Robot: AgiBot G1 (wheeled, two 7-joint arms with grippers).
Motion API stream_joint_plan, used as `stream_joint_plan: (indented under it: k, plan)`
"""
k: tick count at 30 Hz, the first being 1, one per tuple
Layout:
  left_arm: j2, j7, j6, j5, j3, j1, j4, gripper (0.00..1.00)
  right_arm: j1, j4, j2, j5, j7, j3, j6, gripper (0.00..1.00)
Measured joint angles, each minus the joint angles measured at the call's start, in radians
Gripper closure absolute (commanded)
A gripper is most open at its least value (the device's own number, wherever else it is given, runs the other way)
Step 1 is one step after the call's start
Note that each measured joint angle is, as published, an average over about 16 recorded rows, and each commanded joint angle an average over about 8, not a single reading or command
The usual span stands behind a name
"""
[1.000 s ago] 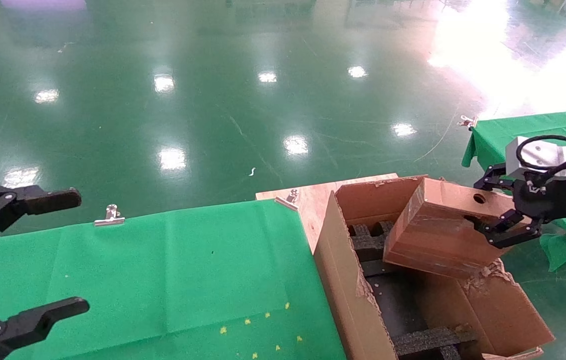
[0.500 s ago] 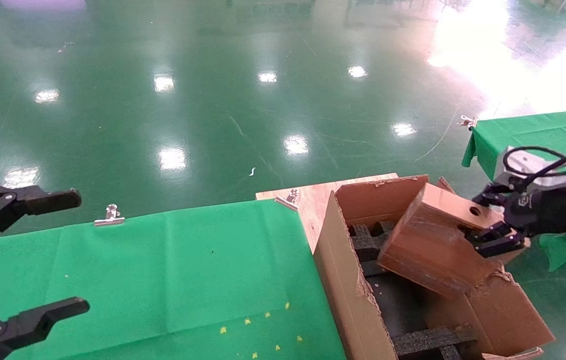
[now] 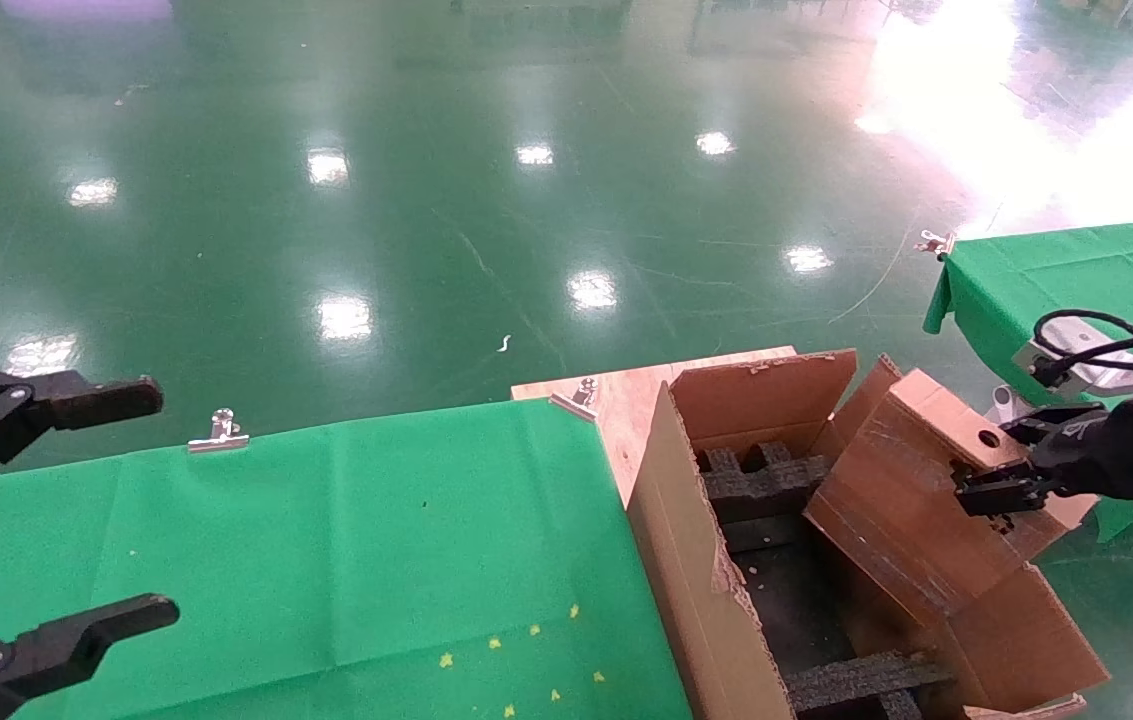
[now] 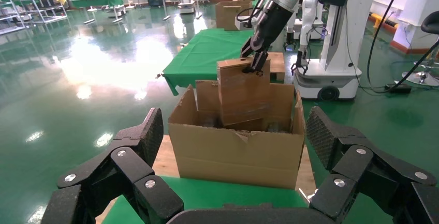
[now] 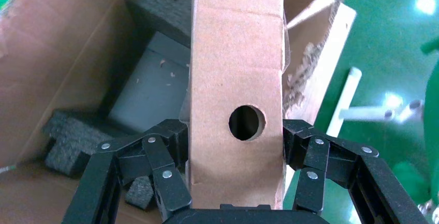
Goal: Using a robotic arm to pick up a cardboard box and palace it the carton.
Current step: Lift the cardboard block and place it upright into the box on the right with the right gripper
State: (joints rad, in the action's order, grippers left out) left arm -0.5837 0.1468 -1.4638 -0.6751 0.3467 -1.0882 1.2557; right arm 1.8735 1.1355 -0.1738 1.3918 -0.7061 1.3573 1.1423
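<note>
Placing step: right black linked-finger gripper [image 3: 1001, 490] clamped on small brown holed cardboard box [image 3: 911, 510], tilted half inside big ragged-flapped brown carton [image 3: 691, 560]; next, lower and release; left gripper [image 3: 26, 530] parked, spread apart.

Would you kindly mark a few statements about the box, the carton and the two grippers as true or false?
1. The right gripper is shut on the cardboard box. True.
2. The box lies flat on the green cloth. False: it is tilted, lower end inside the carton.
3. The left gripper is open and empty. True.
4. The carton is empty. False: black foam inserts sit inside.
</note>
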Motion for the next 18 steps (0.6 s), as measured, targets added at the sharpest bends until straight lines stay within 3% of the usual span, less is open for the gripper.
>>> stream_joint_plan:
  k: [18]
  plan:
    - [0.0,0.0,0.0,0.0,0.0,0.0,0.0,0.0,-0.024,0.067,0.012,0.098,-0.211,0.029,-0.067,1.0]
